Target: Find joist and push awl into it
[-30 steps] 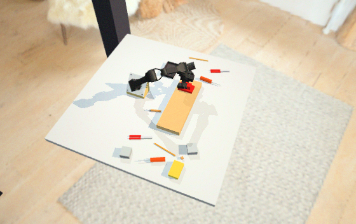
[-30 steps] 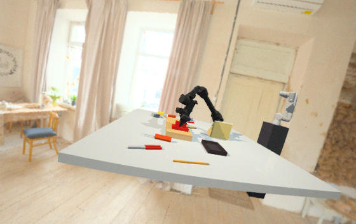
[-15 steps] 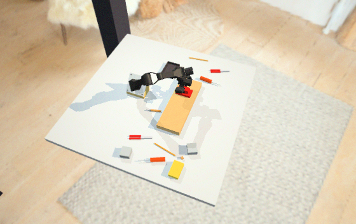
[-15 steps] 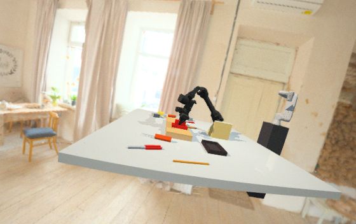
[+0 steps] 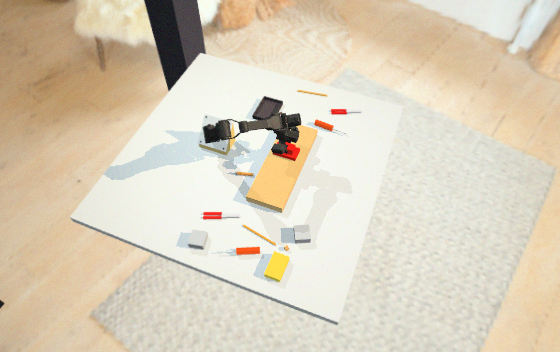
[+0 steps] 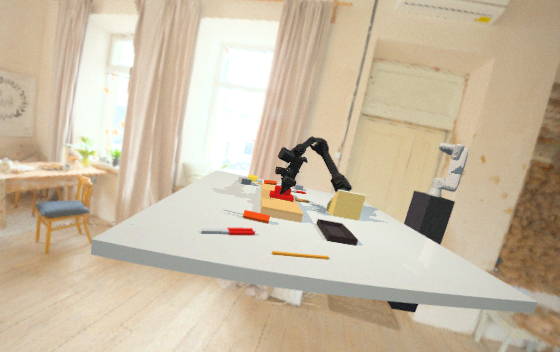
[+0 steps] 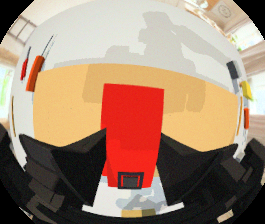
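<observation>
I have the black parallel-jaw gripper point(image 5: 282, 148) clamped on the flat red rectangular stud finder point(image 5: 289, 151), which rests on the long tan wooden floor panel point(image 5: 275, 182) near its far end. In my wrist view the red body point(image 7: 131, 132) runs lengthwise across the panel point(image 7: 63, 99). The dark rectangular tray point(image 5: 268, 107) sits just beyond the arm, apart from the panel. An orange-handled screwdriver point(image 5: 325, 125) lies on the white table point(image 5: 148, 200) close to the panel's far corner.

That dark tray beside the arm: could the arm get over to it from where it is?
Probably yes. The tray lies close by the gripper, nothing standing between them, though the gripper holds the red stud finder.
</observation>
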Robot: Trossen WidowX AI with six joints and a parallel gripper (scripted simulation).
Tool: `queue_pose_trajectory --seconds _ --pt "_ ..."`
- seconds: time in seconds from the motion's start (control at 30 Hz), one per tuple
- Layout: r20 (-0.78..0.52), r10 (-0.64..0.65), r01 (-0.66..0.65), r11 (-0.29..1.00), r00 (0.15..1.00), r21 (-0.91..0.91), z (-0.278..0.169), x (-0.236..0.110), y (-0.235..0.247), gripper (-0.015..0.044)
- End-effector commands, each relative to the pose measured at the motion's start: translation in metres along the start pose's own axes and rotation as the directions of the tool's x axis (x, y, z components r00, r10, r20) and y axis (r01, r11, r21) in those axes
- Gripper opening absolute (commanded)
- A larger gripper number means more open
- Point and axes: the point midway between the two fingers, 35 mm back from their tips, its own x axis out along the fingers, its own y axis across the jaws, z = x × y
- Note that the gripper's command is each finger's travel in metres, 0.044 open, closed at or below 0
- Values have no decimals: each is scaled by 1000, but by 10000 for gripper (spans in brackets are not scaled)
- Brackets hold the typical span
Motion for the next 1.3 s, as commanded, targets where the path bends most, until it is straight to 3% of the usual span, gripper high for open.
queue_pose_trajectory --seconds 0.0,1.27 --pt "0 -7 7 1000 1000 -5 -1 1 -13 0" --pt "-1 -13 13 1000 1000 -8 0 0 -134 0"
